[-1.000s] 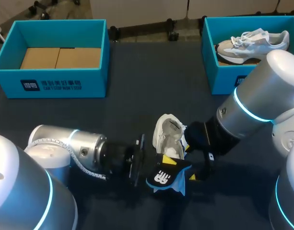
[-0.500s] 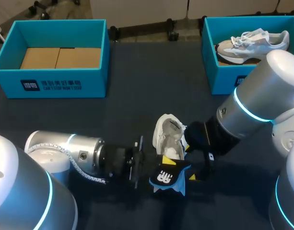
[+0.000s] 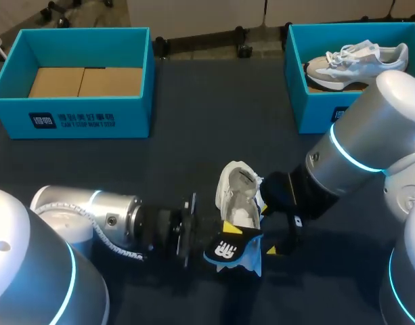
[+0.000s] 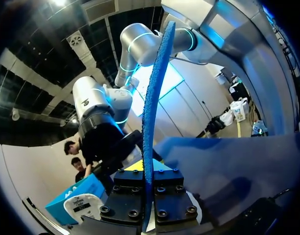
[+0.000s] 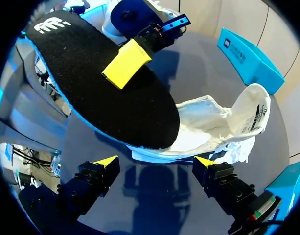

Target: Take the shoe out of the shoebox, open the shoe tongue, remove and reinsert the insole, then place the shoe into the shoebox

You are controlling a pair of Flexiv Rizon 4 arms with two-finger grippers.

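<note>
Left wrist view: left hand (image 4: pixel 147 198) clamped on the insole (image 4: pixel 157 93), seen edge-on (it blocks little). The right wrist view shows the right hand (image 5: pixel 154 162) wide open, holding nothing, with the white shoe (image 5: pixel 213 122) just ahead on the counter (image 5: pixel 154 196). The insole overlaps one end of it, contact unclear. Head view shows the right fingers. Second shoe (image 3: pixel 356 61) sits in the far right shoebox (image 3: pixel 315 112).

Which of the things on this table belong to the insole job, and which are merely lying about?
In the job: white shoe, black insole, probably the empty shoebox.
Lying about: grey-and-white sneaker, second shoebox holding it.
</note>
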